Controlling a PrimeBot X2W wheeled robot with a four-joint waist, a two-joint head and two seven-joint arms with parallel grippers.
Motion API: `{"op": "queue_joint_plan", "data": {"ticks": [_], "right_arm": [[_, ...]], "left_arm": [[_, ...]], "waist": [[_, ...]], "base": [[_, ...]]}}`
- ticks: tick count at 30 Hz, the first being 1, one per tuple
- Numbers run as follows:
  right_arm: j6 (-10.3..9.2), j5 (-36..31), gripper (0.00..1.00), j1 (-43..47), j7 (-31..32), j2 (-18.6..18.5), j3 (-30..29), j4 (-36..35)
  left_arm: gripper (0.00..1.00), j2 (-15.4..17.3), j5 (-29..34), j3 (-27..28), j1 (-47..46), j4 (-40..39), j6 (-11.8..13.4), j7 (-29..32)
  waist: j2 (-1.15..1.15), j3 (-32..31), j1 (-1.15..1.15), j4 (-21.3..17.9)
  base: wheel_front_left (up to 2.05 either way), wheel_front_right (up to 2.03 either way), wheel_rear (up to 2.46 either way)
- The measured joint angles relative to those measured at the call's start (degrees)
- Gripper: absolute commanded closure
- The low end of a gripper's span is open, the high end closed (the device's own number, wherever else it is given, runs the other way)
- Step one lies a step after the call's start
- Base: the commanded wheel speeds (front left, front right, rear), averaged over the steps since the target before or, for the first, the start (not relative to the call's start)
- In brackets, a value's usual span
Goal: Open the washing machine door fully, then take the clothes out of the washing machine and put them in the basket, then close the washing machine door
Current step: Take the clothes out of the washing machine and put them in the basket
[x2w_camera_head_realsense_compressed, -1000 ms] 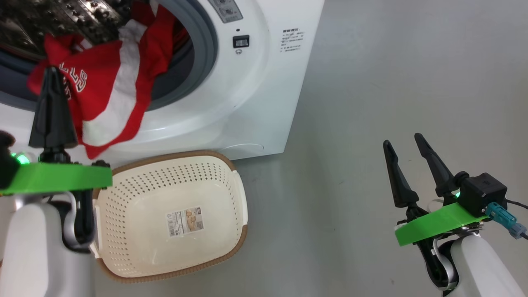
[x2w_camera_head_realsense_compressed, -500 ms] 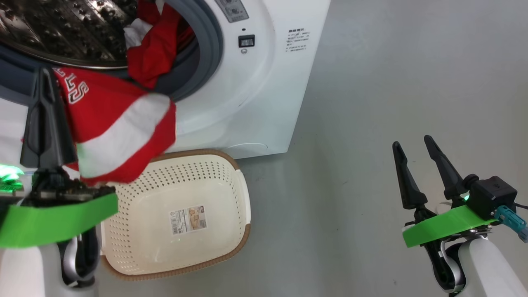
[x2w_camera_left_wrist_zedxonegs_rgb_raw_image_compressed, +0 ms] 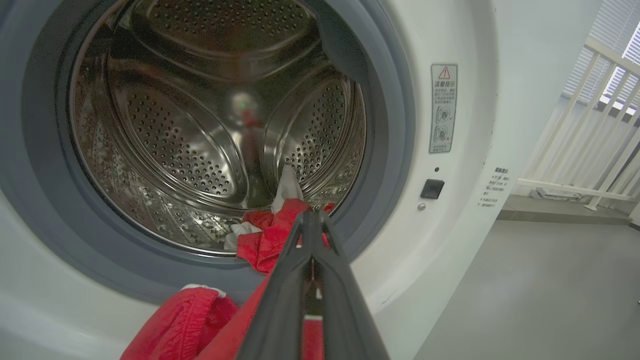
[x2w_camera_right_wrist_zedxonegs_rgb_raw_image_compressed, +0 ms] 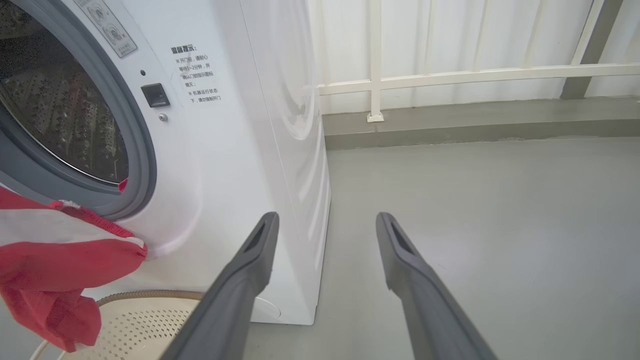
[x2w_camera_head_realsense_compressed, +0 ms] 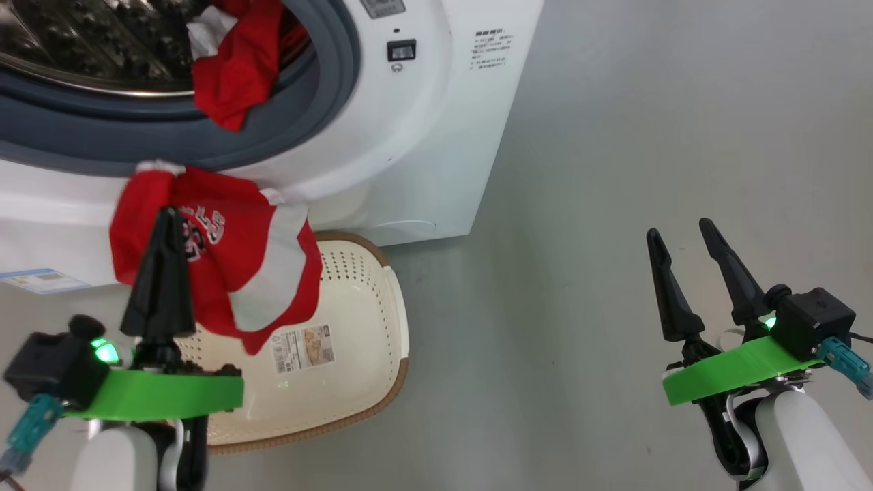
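My left gripper (x2w_camera_head_realsense_compressed: pixel 166 211) is shut on a red jersey (x2w_camera_head_realsense_compressed: pixel 225 273) with white lettering and stripes. The jersey hangs in front of the washing machine (x2w_camera_head_realsense_compressed: pixel 423 136), above the left part of the cream basket (x2w_camera_head_realsense_compressed: pixel 361 382) on the floor. A second red garment (x2w_camera_head_realsense_compressed: pixel 232 68) lies at the drum's lower lip, over the grey gasket. In the left wrist view the shut fingers (x2w_camera_left_wrist_zedxonegs_rgb_raw_image_compressed: pixel 300 260) point at that garment (x2w_camera_left_wrist_zedxonegs_rgb_raw_image_compressed: pixel 265 240) and the steel drum (x2w_camera_left_wrist_zedxonegs_rgb_raw_image_compressed: pixel 200 125). My right gripper (x2w_camera_head_realsense_compressed: pixel 678 228) stands open over bare floor, far right of the basket. The washing machine door is out of view.
A blue-and-white label (x2w_camera_head_realsense_compressed: pixel 41 279) sits low on the machine's front. Grey floor (x2w_camera_head_realsense_compressed: pixel 648 136) stretches to the machine's right. A white railing (x2w_camera_right_wrist_zedxonegs_rgb_raw_image_compressed: pixel 450 75) and a low kerb (x2w_camera_right_wrist_zedxonegs_rgb_raw_image_compressed: pixel 475 125) run behind it. The right wrist view catches the jersey (x2w_camera_right_wrist_zedxonegs_rgb_raw_image_compressed: pixel 50 260) and the basket rim (x2w_camera_right_wrist_zedxonegs_rgb_raw_image_compressed: pixel 135 295).
My left gripper has drawn the jersey out of the drum mouth and down to hang above the basket. The second garment stays at the drum's lip. The right gripper has barely moved.
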Motion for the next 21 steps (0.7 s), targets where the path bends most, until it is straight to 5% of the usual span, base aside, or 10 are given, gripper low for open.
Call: {"op": "queue_joint_plan", "data": {"ticks": [21], "right_arm": [[0.00, -0.1, 0.00, -5.1, 0.0, 1.7, 0.2, -1.6]], "left_arm": [[1.00, 4.0, 3.6, -4.1, -11.5, 36.4, -0.1, 0.1]], "waist": [[0.00, 9.7, 0.00, -1.9]], "base": [[0.00, 0.00, 0.00]]}}
